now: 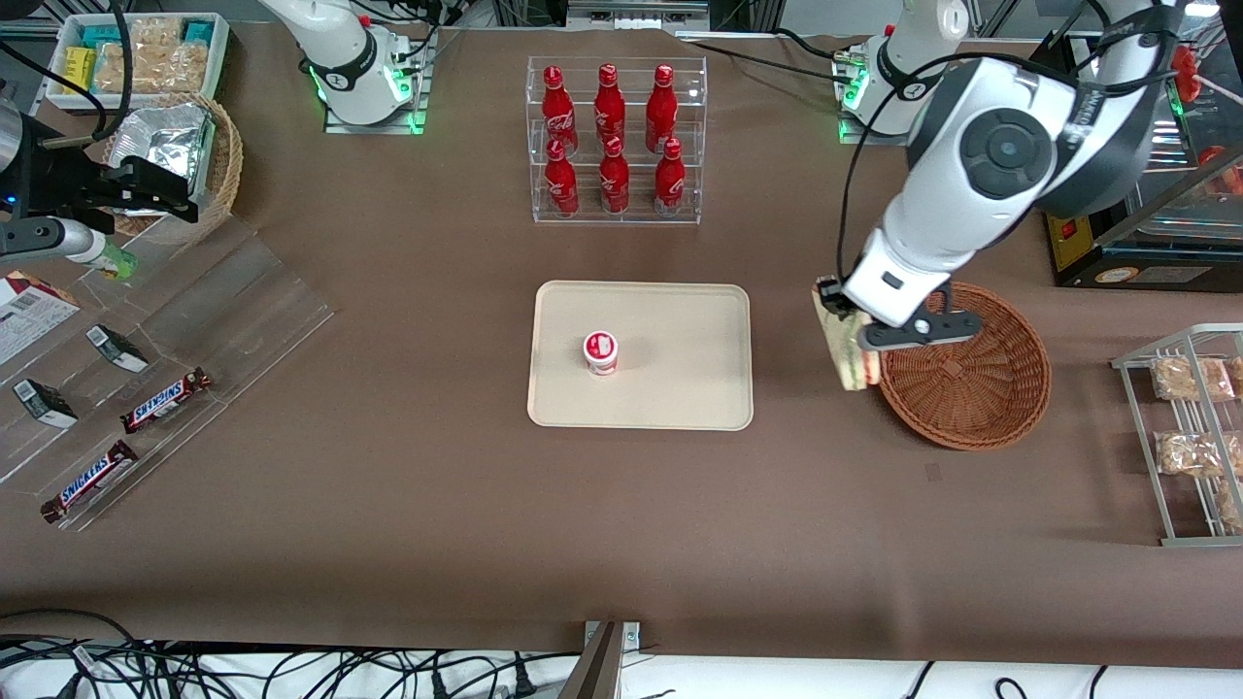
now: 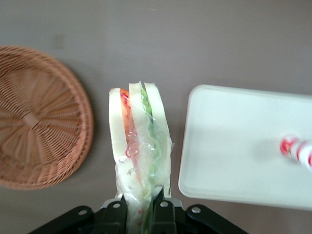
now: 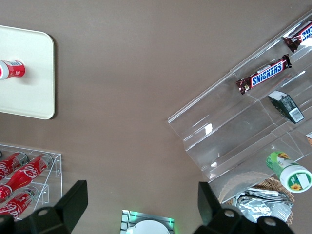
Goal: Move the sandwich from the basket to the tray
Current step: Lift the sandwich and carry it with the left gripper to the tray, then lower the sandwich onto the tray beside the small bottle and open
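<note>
My left gripper (image 1: 847, 325) (image 2: 141, 207) is shut on the sandwich (image 1: 852, 351) (image 2: 139, 141), a wrapped wedge of pale bread with red and green filling. It hangs above the brown table between the basket and the tray. The reddish-brown wicker basket (image 1: 981, 388) (image 2: 34, 117) holds nothing that I can see. The cream tray (image 1: 680, 359) (image 2: 234, 146) lies toward the parked arm's end from the sandwich, with a small red-and-white cup (image 1: 601, 352) (image 2: 297, 150) standing on it.
A clear rack of red bottles (image 1: 614, 141) stands farther from the front camera than the tray. A wire shelf of snack packs (image 1: 1190, 427) sits at the working arm's end. Clear shelving with Snickers bars (image 1: 165, 400) and a tan basket (image 1: 218, 170) lie at the parked arm's end.
</note>
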Robot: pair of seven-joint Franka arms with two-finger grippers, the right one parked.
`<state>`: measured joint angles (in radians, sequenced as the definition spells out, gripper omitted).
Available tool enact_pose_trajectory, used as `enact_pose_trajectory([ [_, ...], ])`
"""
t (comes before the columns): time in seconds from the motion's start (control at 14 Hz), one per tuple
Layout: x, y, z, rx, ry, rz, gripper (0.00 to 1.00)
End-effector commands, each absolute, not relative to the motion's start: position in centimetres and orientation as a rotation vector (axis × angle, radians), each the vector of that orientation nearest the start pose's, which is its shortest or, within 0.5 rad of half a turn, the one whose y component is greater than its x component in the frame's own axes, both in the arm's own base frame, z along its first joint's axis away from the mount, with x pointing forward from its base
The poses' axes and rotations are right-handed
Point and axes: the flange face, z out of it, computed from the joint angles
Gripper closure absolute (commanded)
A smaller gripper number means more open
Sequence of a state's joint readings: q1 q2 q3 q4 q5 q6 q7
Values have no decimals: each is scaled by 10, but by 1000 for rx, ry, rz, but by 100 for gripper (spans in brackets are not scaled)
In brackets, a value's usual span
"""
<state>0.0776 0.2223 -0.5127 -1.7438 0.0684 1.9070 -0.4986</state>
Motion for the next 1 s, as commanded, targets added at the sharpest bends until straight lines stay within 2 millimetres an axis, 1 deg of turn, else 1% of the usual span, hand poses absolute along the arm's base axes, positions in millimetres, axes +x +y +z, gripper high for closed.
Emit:
enact_pose_trajectory([
  [0.0, 574, -255, 458, -3271, 144, 129, 100],
  [0.07, 571, -271, 456, -3283, 207, 142, 100],
  [0.21, 561, -298, 439, -3272, 277, 189, 100],
  [0.29, 561, -309, 428, -3279, 289, 189, 100],
  [0.43, 561, -326, 404, -3301, 228, 198, 100],
  [0.5, 557, -339, 393, -3302, 215, 207, 100],
  [0.64, 559, -348, 367, -3287, 186, 184, 100],
  [0.71, 556, -357, 352, -3279, 178, 188, 100],
  [0.86, 556, -366, 329, -3250, 150, 154, 100],
  [0.93, 552, -374, 318, -3228, 142, 142, 100],
])
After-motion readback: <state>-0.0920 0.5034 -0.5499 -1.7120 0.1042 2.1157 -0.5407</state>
